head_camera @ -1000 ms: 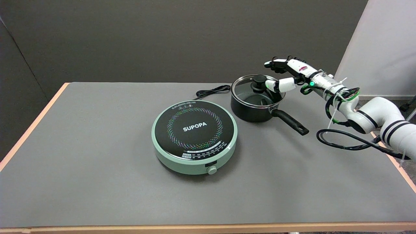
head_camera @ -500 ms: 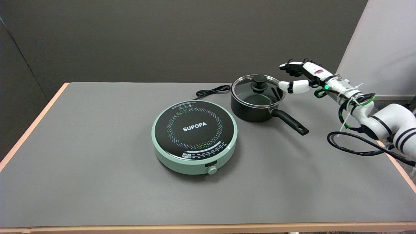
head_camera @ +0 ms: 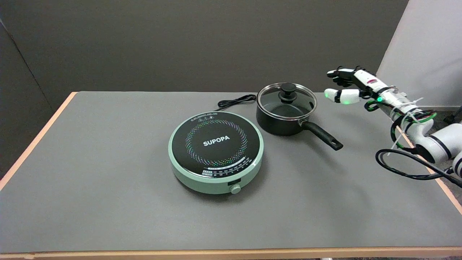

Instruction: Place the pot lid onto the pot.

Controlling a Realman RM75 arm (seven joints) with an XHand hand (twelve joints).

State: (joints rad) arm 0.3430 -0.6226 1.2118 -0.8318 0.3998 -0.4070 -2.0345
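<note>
The right hand (head_camera: pixel 349 86) is in the air at the right of the frame, its fingers apart and holding nothing. It is near the pot (head_camera: pixel 285 116) but not touching it. The glass lid (head_camera: pixel 287 99) sits flat on the pot rim, upper centre-right. The pot stands on the table (head_camera: pixel 108 202), just beside the green cooker (head_camera: pixel 216 151), handle pointing to the lower right

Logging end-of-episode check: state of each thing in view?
lid: on the pot, seated level, knob up
pot: upright on the table, covered, handle toward the near right
right hand: open, holds nothing, in the air right of the pot, clear of it
cooker: on the table left of the pot, nothing on its plate
cord: coiled on the table behind the cooker
</note>
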